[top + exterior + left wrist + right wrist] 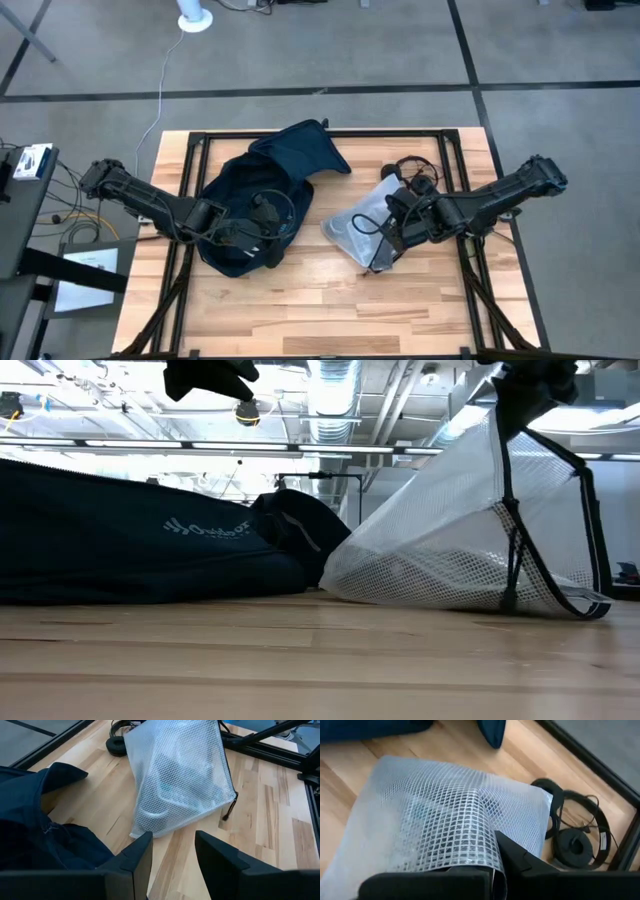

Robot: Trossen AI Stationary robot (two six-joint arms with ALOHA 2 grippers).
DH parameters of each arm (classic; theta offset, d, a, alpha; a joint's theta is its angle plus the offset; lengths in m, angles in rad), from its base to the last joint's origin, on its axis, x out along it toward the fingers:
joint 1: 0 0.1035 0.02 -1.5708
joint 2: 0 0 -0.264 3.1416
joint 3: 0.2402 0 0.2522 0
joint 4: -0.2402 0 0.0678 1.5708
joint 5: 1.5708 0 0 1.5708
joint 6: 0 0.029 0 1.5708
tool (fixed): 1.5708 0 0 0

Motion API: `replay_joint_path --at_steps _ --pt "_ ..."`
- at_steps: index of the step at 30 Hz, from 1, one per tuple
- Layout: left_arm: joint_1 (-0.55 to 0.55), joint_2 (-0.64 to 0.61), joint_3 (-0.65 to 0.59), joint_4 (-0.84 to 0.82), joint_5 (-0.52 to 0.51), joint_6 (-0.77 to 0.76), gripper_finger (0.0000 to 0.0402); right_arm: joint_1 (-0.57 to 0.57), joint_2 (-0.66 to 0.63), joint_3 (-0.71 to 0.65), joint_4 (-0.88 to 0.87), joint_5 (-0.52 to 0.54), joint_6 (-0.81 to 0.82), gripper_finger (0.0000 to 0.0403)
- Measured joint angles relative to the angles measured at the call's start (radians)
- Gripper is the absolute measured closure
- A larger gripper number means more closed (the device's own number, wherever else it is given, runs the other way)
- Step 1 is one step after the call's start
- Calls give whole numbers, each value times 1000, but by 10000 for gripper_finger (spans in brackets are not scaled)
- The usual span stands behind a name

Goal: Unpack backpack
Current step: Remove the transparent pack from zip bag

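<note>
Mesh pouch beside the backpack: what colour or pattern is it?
The mesh pouch is translucent white with a fine grid weave and black edging; the right wrist view shows it best.

backpack print: pale lettering with a small wave mark is showing on the side of the backpack [150, 550] in the low view, too small and blurred to read.
other text: nothing readable is showing elsewhere.

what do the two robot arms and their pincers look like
Both arms are dark, jointed and slim, with thin black cables looping along them. The left pincer has two flat, wedge-shaped black fingers. The right pincer is the same matte black, blocky build.
</note>
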State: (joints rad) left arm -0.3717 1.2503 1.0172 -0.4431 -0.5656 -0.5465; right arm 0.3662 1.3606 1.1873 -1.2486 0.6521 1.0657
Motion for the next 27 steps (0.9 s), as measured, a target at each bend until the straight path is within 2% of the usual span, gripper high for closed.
replay_joint_path --at_steps 13,18,21,27 --pt "0 8 -58 101 2 -12 267 12 1 0 -7 -212 -19 403" --pt "0 22 -57 111 10 -15 267 29 1 0 12 -237 -19 398" --pt "0 31 -58 102 11 -15 267 38 1 0 19 -270 -19 369" --pt "0 45 -58 129 12 0 267 38 1 -1 16 -374 -19 283"
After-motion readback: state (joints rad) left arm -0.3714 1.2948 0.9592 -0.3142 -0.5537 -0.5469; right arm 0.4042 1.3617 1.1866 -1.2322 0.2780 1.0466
